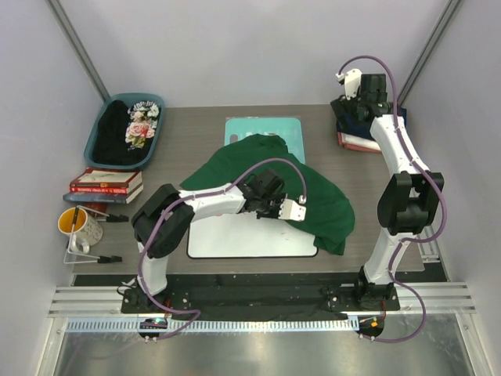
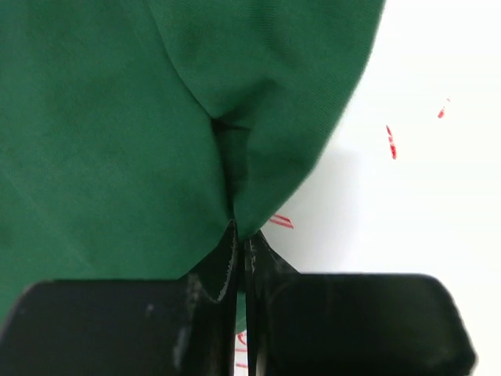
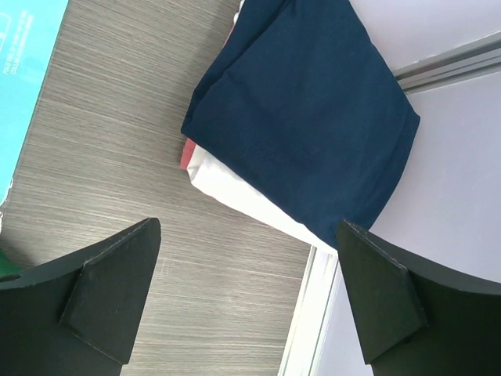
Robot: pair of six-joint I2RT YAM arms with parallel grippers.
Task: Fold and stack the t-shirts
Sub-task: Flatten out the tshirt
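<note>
Folding step: the dark green t-shirt [image 1: 313, 200] lies mid-surface over the whiteboard [image 1: 250, 239], left jaws shut on its near edge. Right jaws gape above the folded stack [image 3: 305, 117], far right. Next, probably: carry that edge across.

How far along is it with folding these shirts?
Done: a folded pile, navy shirt on top, white shirt and red shirt beneath. In hand: the left fingers pinch the green shirt, which lies spread out, unfolded. Left: the black floral shirt in the basket.
</note>
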